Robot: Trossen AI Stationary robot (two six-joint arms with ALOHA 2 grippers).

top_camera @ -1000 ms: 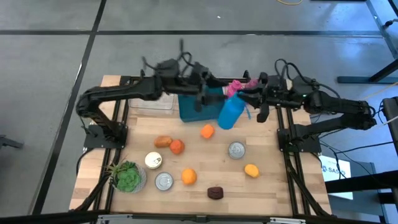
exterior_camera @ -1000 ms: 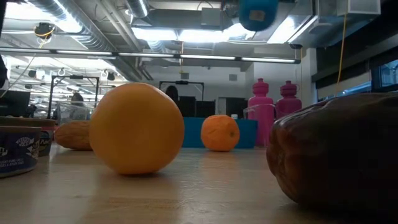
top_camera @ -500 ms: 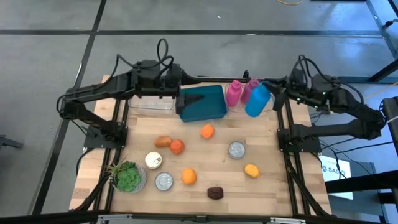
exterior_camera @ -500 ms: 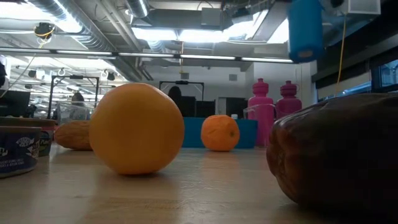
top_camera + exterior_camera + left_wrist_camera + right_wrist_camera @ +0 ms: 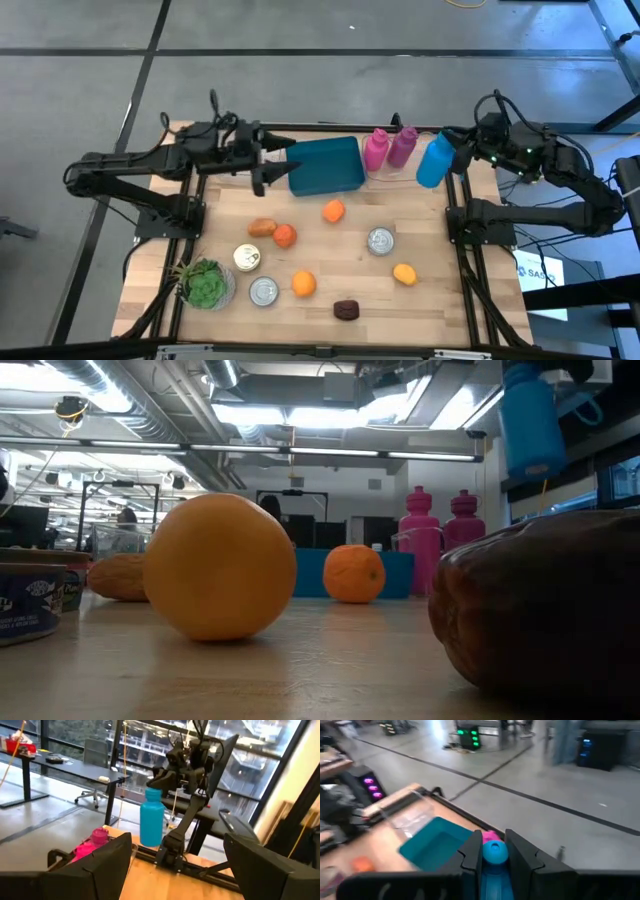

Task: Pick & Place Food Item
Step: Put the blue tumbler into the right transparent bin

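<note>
a wooden table (image 5: 330, 255) carries a teal bin (image 5: 326, 166) near its far edge, with a clear plastic container (image 5: 232, 158) beside it, partly under the left arm. the right gripper (image 5: 462, 150) is clamped on a blue bottle (image 5: 434, 160), holding it upright above the table's far right corner, just beside two pink bottles (image 5: 387, 148) that stand next to the bin. the left gripper (image 5: 272, 160) hangs with its fingers spread wide and nothing between them, just left of the bin. a small potted plant (image 5: 205, 284) sits at the near left corner. three cans stand on the boards: one (image 5: 380, 241) right of centre, one (image 5: 247, 258) left of centre, one (image 5: 264, 291) nearer the front. the loose food lies well apart from the grippers: an orange (image 5: 303, 284) near the front, a brown bread-like piece (image 5: 262, 227) touching a red-orange fruit (image 5: 285, 236), a small orange fruit (image 5: 333, 211) just in front of the bin, a yellow-orange fruit (image 5: 404, 273) to the right, and a dark brown item (image 5: 346, 309) at the front edge.
</note>
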